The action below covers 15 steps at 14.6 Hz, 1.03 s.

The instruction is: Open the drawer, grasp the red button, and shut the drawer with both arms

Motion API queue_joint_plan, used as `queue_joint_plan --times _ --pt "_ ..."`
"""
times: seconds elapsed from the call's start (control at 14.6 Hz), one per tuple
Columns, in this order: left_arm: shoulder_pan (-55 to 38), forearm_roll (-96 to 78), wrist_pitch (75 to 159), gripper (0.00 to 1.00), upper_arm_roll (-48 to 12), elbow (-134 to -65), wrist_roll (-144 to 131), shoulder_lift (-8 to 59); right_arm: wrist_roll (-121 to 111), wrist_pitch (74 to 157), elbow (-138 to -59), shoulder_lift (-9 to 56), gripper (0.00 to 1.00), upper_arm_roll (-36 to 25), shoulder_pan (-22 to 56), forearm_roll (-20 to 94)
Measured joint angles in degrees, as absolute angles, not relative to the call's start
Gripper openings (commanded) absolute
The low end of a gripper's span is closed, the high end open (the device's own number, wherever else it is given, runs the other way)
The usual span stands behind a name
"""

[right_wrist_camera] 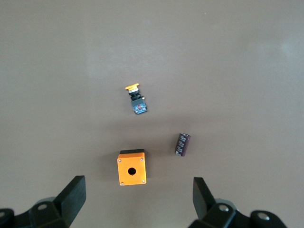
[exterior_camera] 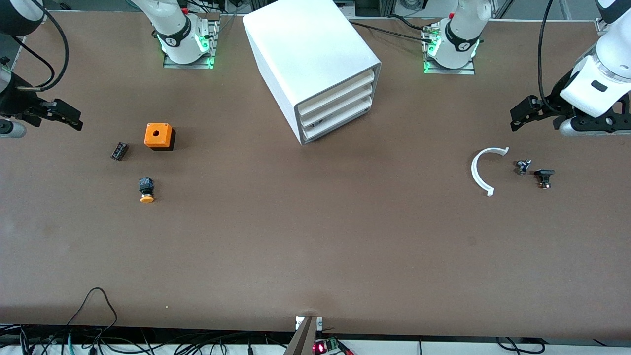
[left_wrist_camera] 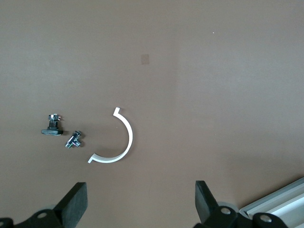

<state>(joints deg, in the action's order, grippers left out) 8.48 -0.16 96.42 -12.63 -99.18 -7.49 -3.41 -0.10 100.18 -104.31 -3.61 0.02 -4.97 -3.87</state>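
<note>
We see the brown desk (exterior_camera: 315, 236) whole only in the front view, which also shows the white cabinet (exterior_camera: 315, 64) standing between the two arm bases, its three drawers (exterior_camera: 340, 106) all pushed in. No red-capped button shows in any view. The left wrist view catches a corner of the cabinet at its edge. Toward the right arm's end lie the orange box (exterior_camera: 158, 136), a yellow-capped button (exterior_camera: 146, 190) nearer the front camera, and a small dark cylinder (exterior_camera: 119, 151) beside the box. Toward the left arm's end lie a white half-ring (exterior_camera: 482, 170), a black clip (exterior_camera: 544, 176) and a small metal fitting (exterior_camera: 522, 166). The left tool (left_wrist_camera: 140, 202) hangs over the half-ring, fingers spread wide, holding nothing; the right tool (right_wrist_camera: 137, 199) hangs over the box, likewise spread and empty.
</note>
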Motion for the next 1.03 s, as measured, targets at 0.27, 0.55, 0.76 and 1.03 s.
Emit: queue_joint_plan --times 0.27,0.55,0.76,1.03 --pt "8.48 -0.16 96.47 1.0 -12.63 -99.03 -7.46 -3.4 0.71 99.52 -105.23 -3.57 1.0 -0.54 -5.09 -3.87" --pt "8.48 -0.16 96.47 1.0 -12.63 -98.81 -7.46 -3.31 0.73 97.69 -105.25 -4.6 1.0 -0.55 -5.1 -3.87" --pt "8.47 -0.16 96.47 1.0 -12.63 -98.76 -7.42 -3.21 0.73 97.82 -105.28 -4.88 1.0 -0.79 -5.1 -3.87" --pt "7.94 -0.17 96.37 1.0 -13.15 -98.68 -7.42 -2.93 0.73 97.94 -105.3 -4.88 1.0 -0.69 -5.07 -3.87"
